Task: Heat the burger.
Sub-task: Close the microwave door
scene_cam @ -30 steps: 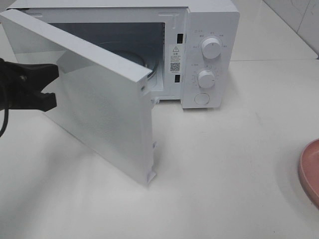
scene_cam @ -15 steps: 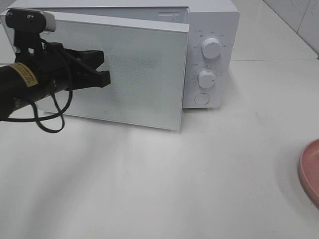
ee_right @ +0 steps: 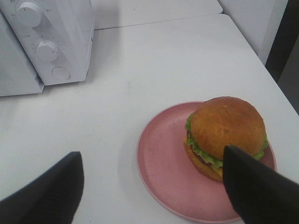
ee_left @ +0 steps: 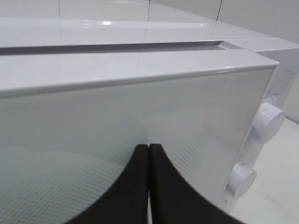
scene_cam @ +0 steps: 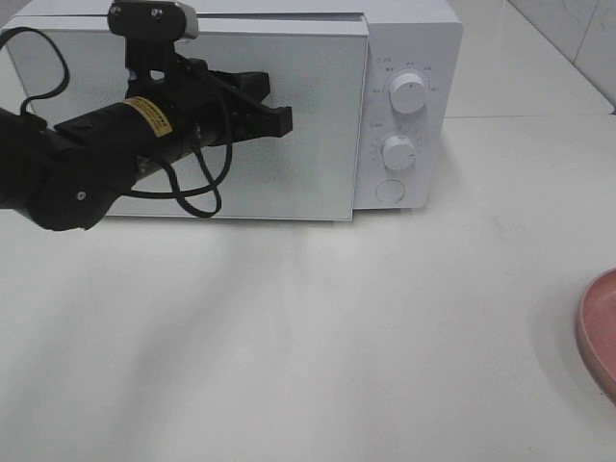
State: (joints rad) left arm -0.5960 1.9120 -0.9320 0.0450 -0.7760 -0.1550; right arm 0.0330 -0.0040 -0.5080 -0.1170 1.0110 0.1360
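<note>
We're seeing the left arm (scene_cam: 87,159) reaching across the front of the white microwave (scene_cam: 404,38), its black body and looped cable lying in front of the door (scene_cam: 318,115). The left gripper (scene_cam: 279,119) is clenched, its fingers (ee_left: 140,186) pressed together with nothing between them, and their tips are sitting right at the door's glass. The door is lying nearly flush with the microwave body, not quite closed. In the left wrist view the dotted mesh of the door window is showing around the fingertips.

Moving right, we're looking at the control panel: upper knob (scene_cam: 408,95), lower knob (scene_cam: 398,152), and a round button (scene_cam: 390,191) under them. All three are standing apart from either gripper.

Further right, the white table (scene_cam: 385,337) is running out to the pink plate (scene_cam: 602,332), which is only partly showing at the edge of the high view.

The right wrist view is giving us the rest: the burger (ee_right: 226,135) is sitting on the pink plate, off-centre toward the side away from the microwave, well apart from the microwave. The right gripper (ee_right: 154,186) is hanging above the plate with jaws spread wide, grasping nothing; one finger (ee_right: 254,186) is overlapping the burger's edge in the picture, but we can't tell whether it's touching.
</note>
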